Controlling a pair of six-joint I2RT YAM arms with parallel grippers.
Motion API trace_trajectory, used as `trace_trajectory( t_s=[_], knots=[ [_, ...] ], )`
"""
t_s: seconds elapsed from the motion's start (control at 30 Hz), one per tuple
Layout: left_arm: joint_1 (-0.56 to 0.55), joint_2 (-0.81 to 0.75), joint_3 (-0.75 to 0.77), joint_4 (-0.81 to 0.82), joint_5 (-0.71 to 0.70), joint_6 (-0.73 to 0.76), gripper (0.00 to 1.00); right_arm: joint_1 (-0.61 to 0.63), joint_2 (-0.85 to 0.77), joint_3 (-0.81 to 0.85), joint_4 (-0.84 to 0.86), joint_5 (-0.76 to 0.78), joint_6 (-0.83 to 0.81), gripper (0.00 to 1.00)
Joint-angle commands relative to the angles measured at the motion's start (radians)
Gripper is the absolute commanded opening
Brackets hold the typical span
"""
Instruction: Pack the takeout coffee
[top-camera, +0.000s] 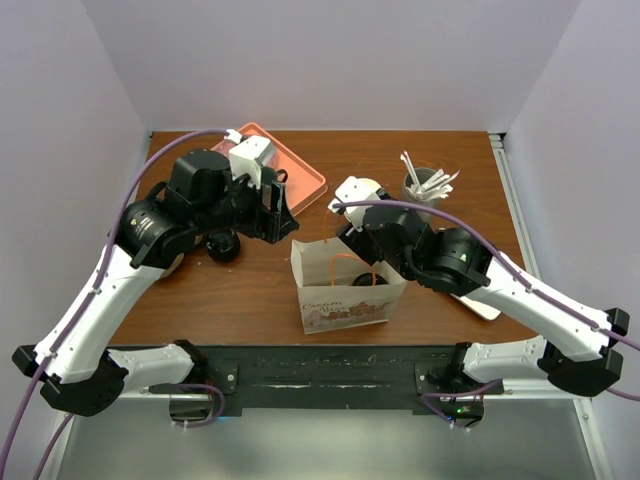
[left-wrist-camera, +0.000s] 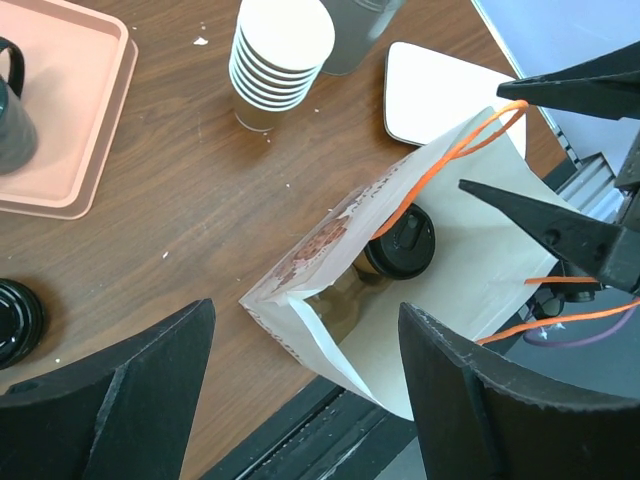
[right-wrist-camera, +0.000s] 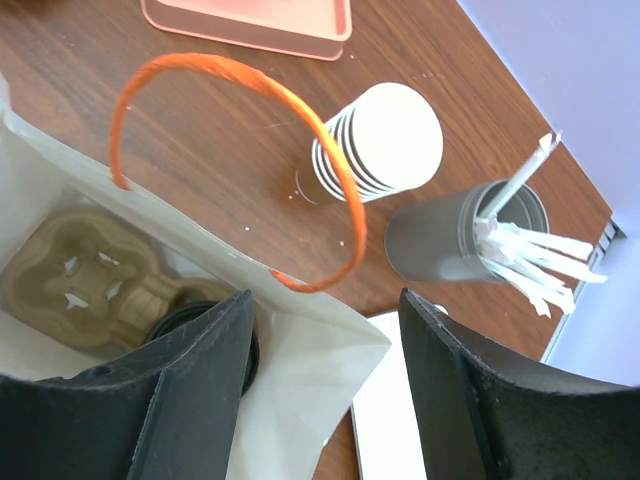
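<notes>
On the wood-grain tabletop (top-camera: 250, 300) stands an open paper bag (top-camera: 345, 305) with orange cord handles and a moulded pulp carrier (right-wrist-camera: 90, 280) at its bottom. The right end effector (right-wrist-camera: 322, 297) straddles the bag's rim, open and gripping nothing. The left end effector (left-wrist-camera: 307, 308) hovers open and empty. The coffee cup (left-wrist-camera: 400, 240) sits inside the bag, round black lid up. The bag's brown print is unreadable.

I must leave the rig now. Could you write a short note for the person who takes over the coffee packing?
Left gripper: open, empty, above the paper bag.
Right gripper: open, holding nothing, at the bag's mouth.
Done: one takeout coffee is inside the bag, with a cardboard carrier.
Left: a stack of black lids stands on the table near the left arm.
</notes>
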Motion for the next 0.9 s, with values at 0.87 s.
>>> trace_trajectory(
  t_s=[0.87],
  knots=[
    [-0.003,-0.125,-0.021,0.127,-0.043,-0.088,0.81,-0.539,0.57,0.759,-0.119,-0.011,0.316,0.96]
  ],
)
